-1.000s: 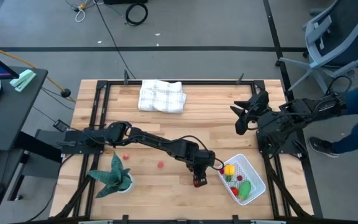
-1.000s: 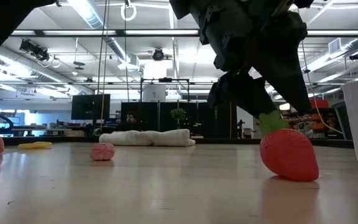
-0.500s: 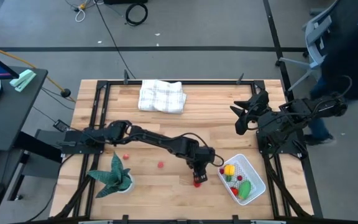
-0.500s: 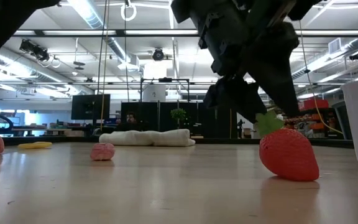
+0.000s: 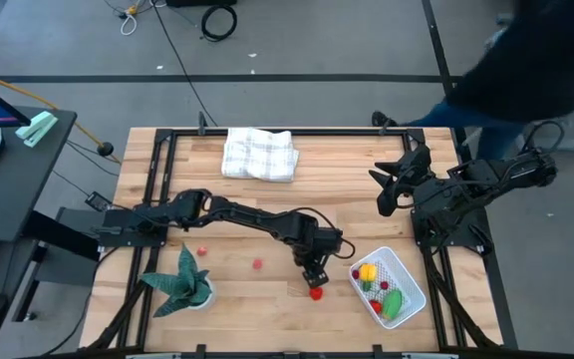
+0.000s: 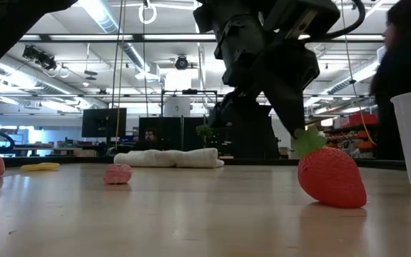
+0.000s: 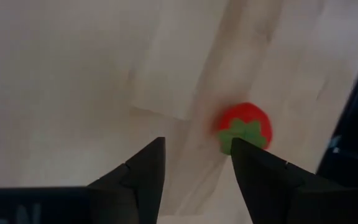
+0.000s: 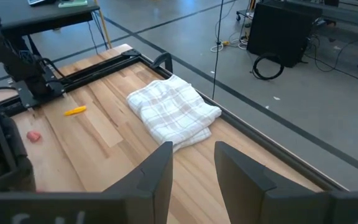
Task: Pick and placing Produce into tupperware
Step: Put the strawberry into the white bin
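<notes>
Left gripper (image 5: 314, 276) hovers lower centre of the high view, dark fingers (image 7: 143, 171) spread and empty, over a matte red strawberry (image 5: 316, 293) with a green leafy cap on the pale wood-plank tabletop (image 5: 267, 199). White mesh-based tupperware (image 5: 407, 277) sits lower right, holding yellow, red and green pieces. Right gripper (image 5: 385, 189) waits at right, fingers parted, empty.

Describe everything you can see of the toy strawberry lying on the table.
The strawberry is a small red toy with a green leafy cap, matte and lightly dimpled. It lies tilted on the bare wooden table, cap uppermost, just outside the white tupperware. The left gripper is over it, fingers open, not gripping it.
</notes>
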Action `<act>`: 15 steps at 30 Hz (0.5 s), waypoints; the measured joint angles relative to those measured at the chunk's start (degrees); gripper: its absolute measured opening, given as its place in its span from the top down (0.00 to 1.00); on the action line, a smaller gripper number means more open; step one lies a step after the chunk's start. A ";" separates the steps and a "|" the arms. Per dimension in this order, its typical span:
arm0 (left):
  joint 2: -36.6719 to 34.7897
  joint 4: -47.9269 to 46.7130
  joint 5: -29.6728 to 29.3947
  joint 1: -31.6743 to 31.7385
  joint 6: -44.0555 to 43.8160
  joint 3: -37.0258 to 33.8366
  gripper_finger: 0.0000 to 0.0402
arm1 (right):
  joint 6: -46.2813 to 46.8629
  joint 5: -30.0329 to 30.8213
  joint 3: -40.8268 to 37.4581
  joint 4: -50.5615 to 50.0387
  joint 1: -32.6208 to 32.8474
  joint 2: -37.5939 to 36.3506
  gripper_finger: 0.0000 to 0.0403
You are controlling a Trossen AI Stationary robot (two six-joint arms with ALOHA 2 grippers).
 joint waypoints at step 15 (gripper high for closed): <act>-0.07 1.93 5.06 1.42 -8.55 0.00 0.54 | -0.02 0.00 0.00 0.00 0.01 0.00 0.68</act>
